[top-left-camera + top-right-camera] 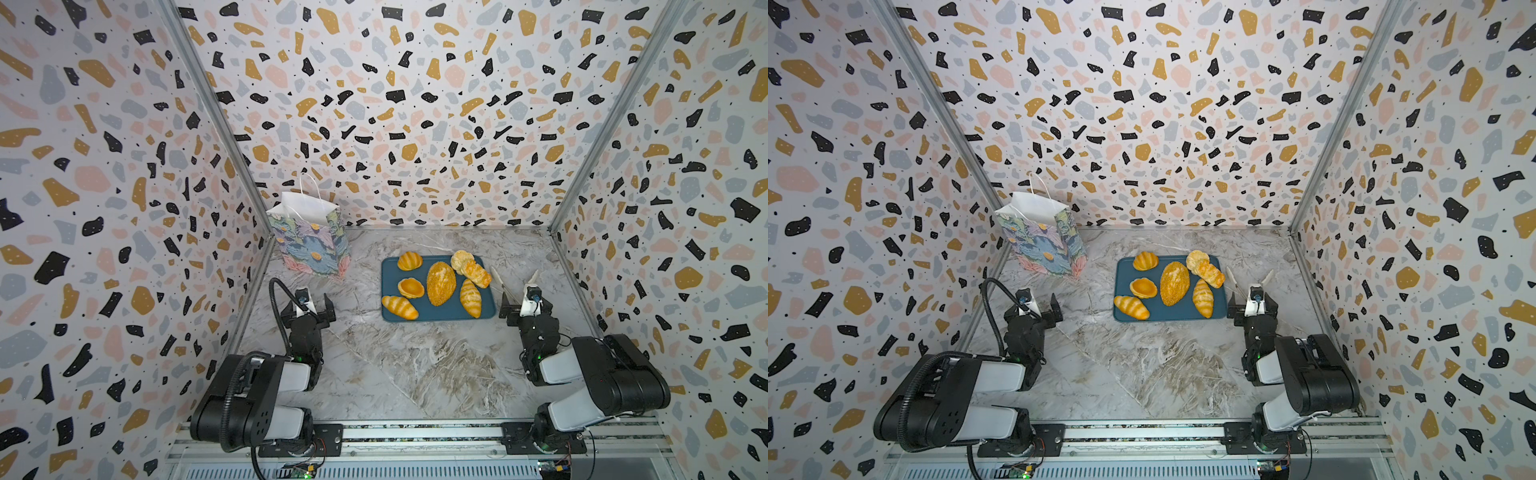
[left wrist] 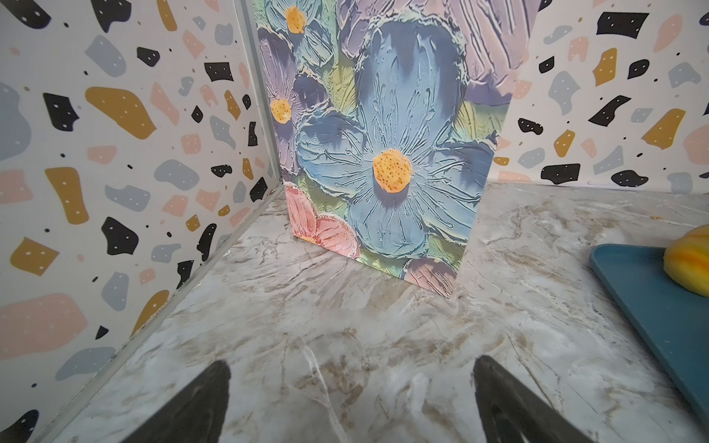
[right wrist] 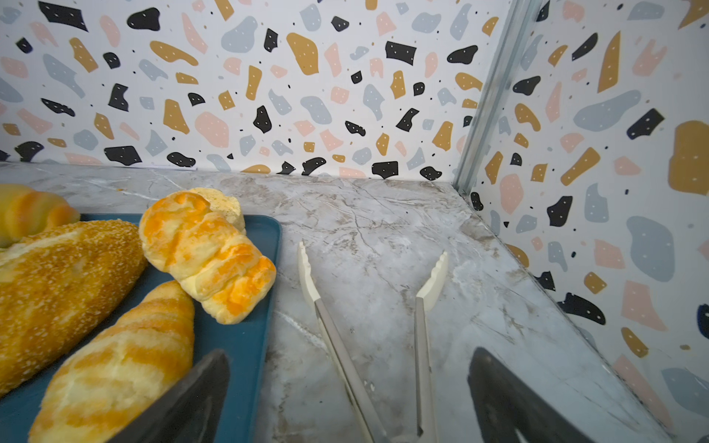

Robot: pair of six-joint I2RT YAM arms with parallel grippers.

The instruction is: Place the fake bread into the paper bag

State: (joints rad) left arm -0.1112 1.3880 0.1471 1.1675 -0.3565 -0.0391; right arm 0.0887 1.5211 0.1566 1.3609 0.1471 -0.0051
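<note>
Bag place: The paper bag stands upright at the upper left of the table, in the far corner close to the left wall. I cannot tell if it touches the wall.
Bread place: All the fake bread, seven pieces, lies on the dark-blue tray, right of centre in both top views.
Fingers: My left fingers are wide apart and hold nothing. They point at the front of the bag. My right fingers are also wide apart, just beside the right edge of the tray.
Open room: A broad bare stretch of table lies between my two arms, in the lower middle of both top views. A narrower lane runs between bag and tray.
Edges: The tray has a low rim and rounded corners. The twisted roll reaches as far as the right rim.
Hidden: Of the bag's inside only a white inner wall shows. A pale bun is half covered by the twisted roll. The tongs lie between my right fingers with their rear end cut off, so I cannot tell what holds them.
Materials: The bag is paper with relief-like blue and pink flowers and white cord handles. The table has a marble pattern. The tongs have metal arms with cream scalloped tips. The bread is glossy golden, and the big oval loaf is seeded.
</note>
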